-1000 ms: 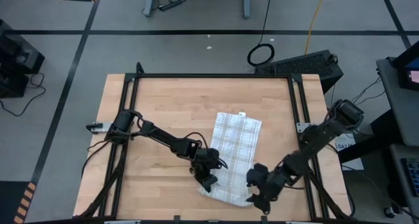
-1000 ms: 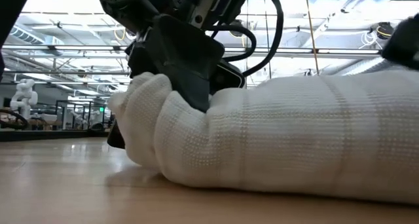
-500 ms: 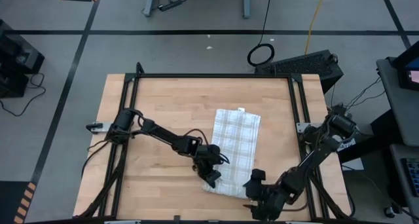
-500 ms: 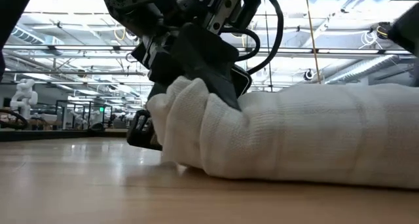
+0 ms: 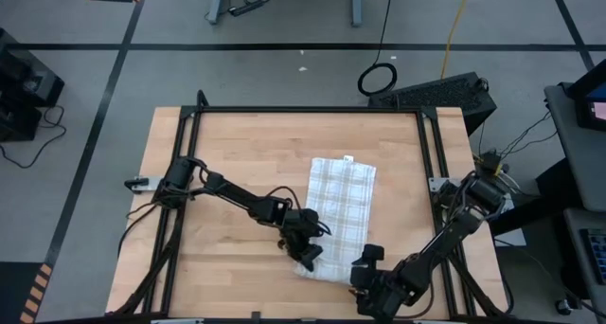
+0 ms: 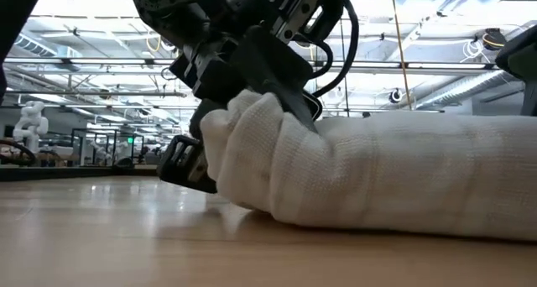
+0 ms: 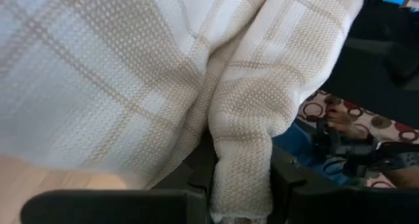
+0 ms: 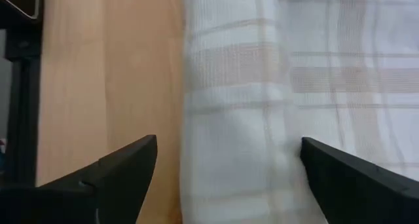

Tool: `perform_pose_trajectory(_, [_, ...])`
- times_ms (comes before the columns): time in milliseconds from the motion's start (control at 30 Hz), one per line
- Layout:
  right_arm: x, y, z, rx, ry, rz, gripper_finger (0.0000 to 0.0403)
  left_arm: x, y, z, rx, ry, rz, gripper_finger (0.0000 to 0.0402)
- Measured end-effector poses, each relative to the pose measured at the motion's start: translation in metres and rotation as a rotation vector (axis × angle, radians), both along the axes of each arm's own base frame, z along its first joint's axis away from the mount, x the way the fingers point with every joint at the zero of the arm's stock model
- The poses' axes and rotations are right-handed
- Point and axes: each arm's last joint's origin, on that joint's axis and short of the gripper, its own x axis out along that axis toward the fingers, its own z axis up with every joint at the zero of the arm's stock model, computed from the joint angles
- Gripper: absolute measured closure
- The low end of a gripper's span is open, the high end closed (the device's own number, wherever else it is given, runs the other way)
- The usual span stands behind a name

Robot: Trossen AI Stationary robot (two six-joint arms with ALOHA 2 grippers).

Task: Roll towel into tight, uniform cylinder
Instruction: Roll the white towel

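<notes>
We see light wooden table [image 5: 246, 144] with black frame. Checked white towel [image 5: 341, 206] lies directly on it, right of centre, near end rolled into thick bundle, far end flat, small tag at far edge.

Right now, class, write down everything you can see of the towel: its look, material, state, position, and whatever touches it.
The towel is thin white woven cloth with a faint beige checked grid and a small tag at its far edge. Its near end is rolled into a thick bundle; the rest lies flat on the wooden table. The left gripper is shut on a fold at the roll's left end. The right gripper is open at the roll's right end, fingers either side, not gripping.
</notes>
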Motion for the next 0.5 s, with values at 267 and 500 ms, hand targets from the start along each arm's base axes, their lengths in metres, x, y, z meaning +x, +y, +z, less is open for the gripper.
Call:
perform_pose_trajectory(267, [0.004,-0.005,-0.009,-0.006,0.019,-0.019,0.0106,0.003,0.000,0.001,0.024,-0.032,0.038,0.0327])
perform_pose_trajectory(500, [0.008,-0.018,-0.021,0.031,0.047,-0.046,0.0209,0.003,0.001,0.001,0.067,-0.064,0.047,0.0323])
